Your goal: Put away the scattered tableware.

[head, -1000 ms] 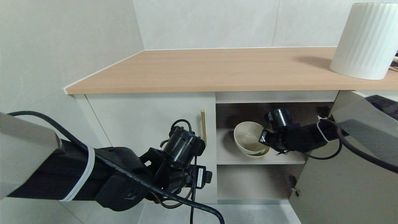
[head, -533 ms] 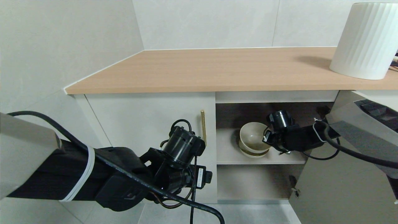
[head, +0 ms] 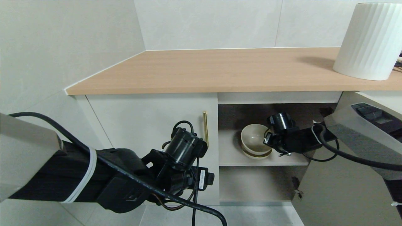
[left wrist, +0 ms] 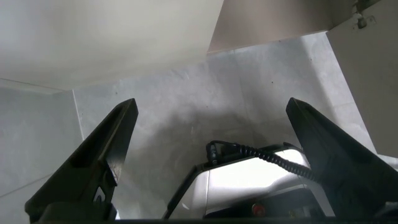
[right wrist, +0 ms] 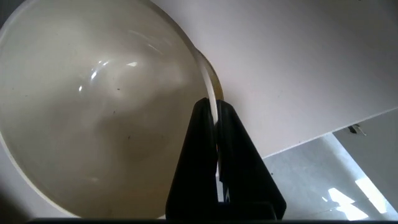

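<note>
1 open cabinet door (head: 339, 188) beside right pincer (head: 266, 140) and bowl (head: 252, 138)

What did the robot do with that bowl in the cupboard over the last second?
The right end effector turned the bowl from steeply tilted to nearly level and lowered it onto the lower bowl on the shelf. It still pinches the rim. The left end effector, open, and the open cupboard door stayed put.
</note>
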You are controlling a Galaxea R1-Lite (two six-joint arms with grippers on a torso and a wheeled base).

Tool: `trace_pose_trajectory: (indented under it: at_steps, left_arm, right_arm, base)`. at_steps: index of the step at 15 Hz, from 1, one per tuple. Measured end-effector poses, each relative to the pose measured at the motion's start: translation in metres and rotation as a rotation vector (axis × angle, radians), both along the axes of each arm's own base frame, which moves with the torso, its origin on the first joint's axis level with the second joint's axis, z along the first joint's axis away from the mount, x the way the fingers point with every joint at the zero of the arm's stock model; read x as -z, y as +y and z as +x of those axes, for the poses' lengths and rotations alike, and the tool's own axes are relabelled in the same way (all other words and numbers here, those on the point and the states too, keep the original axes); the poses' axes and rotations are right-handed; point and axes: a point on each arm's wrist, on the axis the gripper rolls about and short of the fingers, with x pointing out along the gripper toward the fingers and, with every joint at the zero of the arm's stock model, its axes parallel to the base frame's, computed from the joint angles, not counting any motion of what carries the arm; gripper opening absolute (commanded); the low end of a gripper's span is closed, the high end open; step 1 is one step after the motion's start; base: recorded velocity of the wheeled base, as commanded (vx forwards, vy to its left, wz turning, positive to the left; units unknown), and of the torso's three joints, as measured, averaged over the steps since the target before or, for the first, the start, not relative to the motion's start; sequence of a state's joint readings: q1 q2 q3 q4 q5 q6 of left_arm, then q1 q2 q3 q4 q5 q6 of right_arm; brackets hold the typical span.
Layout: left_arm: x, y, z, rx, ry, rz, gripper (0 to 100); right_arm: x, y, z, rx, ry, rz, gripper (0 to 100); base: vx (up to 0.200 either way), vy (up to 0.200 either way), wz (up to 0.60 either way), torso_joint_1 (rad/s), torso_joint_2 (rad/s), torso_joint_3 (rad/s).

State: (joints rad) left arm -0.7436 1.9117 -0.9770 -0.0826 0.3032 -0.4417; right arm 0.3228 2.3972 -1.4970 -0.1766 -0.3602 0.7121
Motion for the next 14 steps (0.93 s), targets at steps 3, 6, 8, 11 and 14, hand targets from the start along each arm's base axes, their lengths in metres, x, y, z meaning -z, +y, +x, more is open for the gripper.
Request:
trace_pose_trajectory:
  at_steps: [3, 6, 8, 11, 14]
  left_arm:
    - [-0.0001, -0.0003, 0.0001, 0.000, -0.001, 0.000, 100]
    - [-0.0002, -0.0004, 0.0002, 0.001, -0.001, 0.000, 100]
    - [0.0002, -0.0004, 0.0004, 0.000, 0.000, 0.000, 100]
    - [0.0003, -0.0005, 0.0003, 0.000, 0.000, 0.000, 100]
    - [-0.0008, 0.0003, 0.0004, -0.002, -0.002, -0.002, 100]
  right_arm:
    - [0.0027, 0.0008, 0.0013, -0.001, 0.001, -0.001, 0]
    - [0.0036, 0.0007, 0.0015, -0.001, 0.003, -0.002, 100]
    - [0.0042, 0.0011, 0.0010, -0.002, 0.006, -0.002, 100]
    - [0.0045, 0.0017, 0.0000, -0.006, 0.010, -0.002, 100]
    - [0.0017, 0.0013, -0.0024, -0.007, 0.012, -0.001, 100]
  base:
    - [0.000, 0.000, 0.00, 0.000, 0.00, 0.000]
    - [0.000, 0.000, 0.00, 0.000, 0.00, 0.000]
    - [0.000, 0.000, 0.00, 0.000, 0.00, 0.000]
    - [0.000, 0.000, 0.00, 0.000, 0.00, 0.000]
    - [0.000, 0.000, 0.00, 0.000, 0.00, 0.000]
